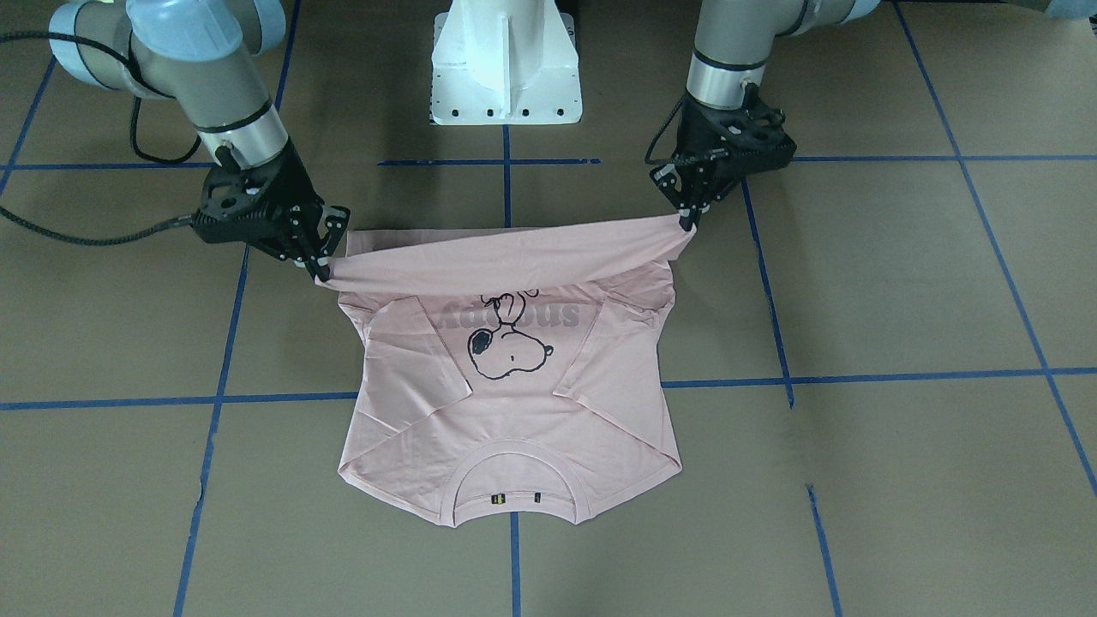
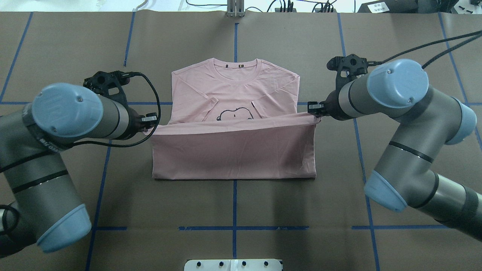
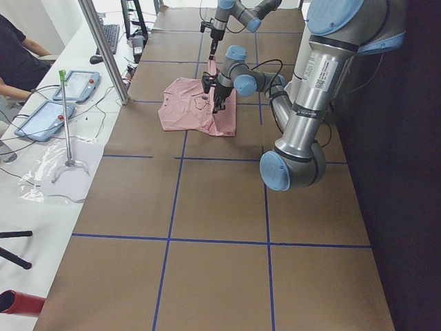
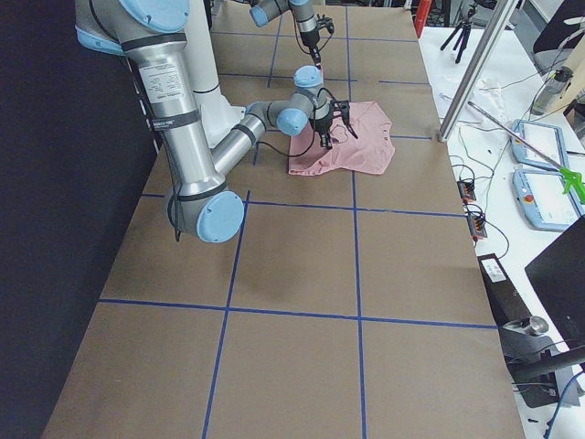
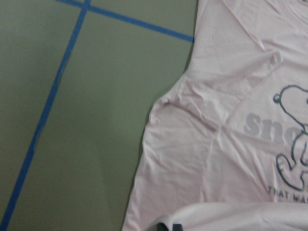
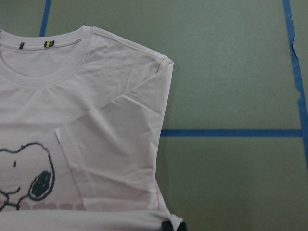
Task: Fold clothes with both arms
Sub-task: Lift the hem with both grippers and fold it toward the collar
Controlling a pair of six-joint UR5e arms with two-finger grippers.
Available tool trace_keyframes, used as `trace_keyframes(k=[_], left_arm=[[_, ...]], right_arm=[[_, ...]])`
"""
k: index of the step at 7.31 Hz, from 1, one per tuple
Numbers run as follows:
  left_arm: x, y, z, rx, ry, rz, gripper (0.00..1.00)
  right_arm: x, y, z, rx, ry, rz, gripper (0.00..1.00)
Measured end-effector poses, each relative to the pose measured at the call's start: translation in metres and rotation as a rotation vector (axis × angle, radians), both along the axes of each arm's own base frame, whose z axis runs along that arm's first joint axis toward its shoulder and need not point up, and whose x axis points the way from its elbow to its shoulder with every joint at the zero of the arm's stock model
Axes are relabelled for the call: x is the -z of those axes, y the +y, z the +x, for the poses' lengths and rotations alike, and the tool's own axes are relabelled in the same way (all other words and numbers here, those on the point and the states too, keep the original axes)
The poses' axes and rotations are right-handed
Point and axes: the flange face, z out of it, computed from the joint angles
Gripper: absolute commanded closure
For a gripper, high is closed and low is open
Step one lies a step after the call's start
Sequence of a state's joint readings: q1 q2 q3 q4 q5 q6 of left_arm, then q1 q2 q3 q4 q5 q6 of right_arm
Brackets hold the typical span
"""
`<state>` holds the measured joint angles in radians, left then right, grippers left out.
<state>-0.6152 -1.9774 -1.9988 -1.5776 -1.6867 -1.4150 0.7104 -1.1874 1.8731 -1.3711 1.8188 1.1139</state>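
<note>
**Item 1.** My left pincer [image 1: 688,224], black and two-fingered, is clamped on the left corner of the hem. In the left wrist view its tips show only as dark stubs under the cloth at the bottom edge.

**Item 2.** Pale pink short-sleeved T-shirt [image 2: 233,154].
- **Position:** It lies mid-table on the brown paper-covered table with blue tape grid lines [image 2: 286,203]. The collar points away from my white pedestal base [image 1: 506,68], and both sleeves are folded in over the chest. The hem is off the table, stretched taut between my two pincers above the lower chest.
- **Writing:** The grey lettering [image 5: 262,126] reads "sno" in the left wrist view before the black cartoon dog outline [image 1: 507,343] crosses it. Beneath is a small black line, "THAT WAS", cut off by the raised hem. The front-facing view shows the same grey letters upside down.
- **Labels:** Two small black neck labels [image 6: 49,44] carry yellow marks (too small to read).
- **By view:** The overhead view shows the plain back of the raised panel and only the top of the dog's head. The front-facing view looks under the hem and shows the whole head.

**Item 3.** My right pincer [image 1: 322,274], the same make, is pinched shut on the right hem corner.
</note>
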Motion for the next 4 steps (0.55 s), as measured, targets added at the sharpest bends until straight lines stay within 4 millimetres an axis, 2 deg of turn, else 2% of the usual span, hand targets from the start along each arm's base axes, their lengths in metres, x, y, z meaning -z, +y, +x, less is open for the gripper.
trace_keyframes(k=[2, 4], left_arm=[[-0.02, -0.072, 0.012, 0.057, 0.014, 0.029, 1.0], [-0.057, -0.133, 0.023, 0.098, 0.021, 0.061, 1.0]], right_arm=[[0.004, -0.062, -0.011, -0.026, 0.028, -0.018, 1.0], [-0.006, -0.126, -0.035, -0.05, 0.057, -0.04, 1.0]])
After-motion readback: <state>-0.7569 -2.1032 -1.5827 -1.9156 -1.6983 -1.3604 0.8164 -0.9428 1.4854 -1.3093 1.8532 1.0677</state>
